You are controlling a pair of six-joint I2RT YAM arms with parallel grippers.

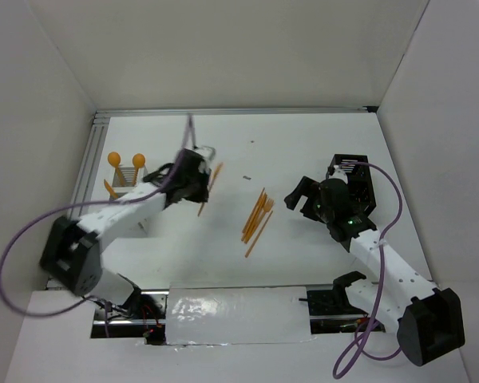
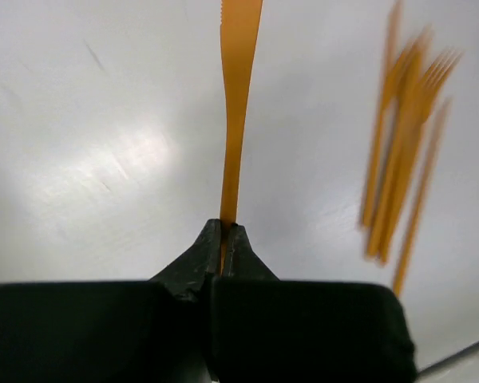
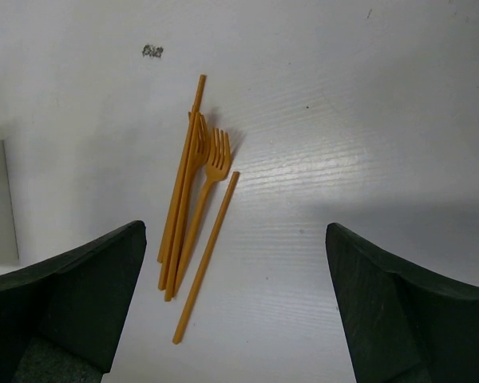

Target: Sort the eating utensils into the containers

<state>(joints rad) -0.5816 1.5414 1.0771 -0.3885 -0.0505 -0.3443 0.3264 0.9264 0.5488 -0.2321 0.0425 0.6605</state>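
Jaws of the left gripper (image 2: 223, 230) pinch a thin orange plastic knife (image 2: 236, 96) by its handle end; right gripper (image 3: 235, 263) jaws stand apart; it looks light, bendy, slippery

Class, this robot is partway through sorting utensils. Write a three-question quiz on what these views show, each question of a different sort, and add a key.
1. True or false: the right gripper is open and holds nothing.
2. The left gripper is shut on: A) a fork, B) a knife, C) nothing.
3. Fill in: two spoons stand in the ___ caddy.
Key: 1 true; 2 B; 3 white.
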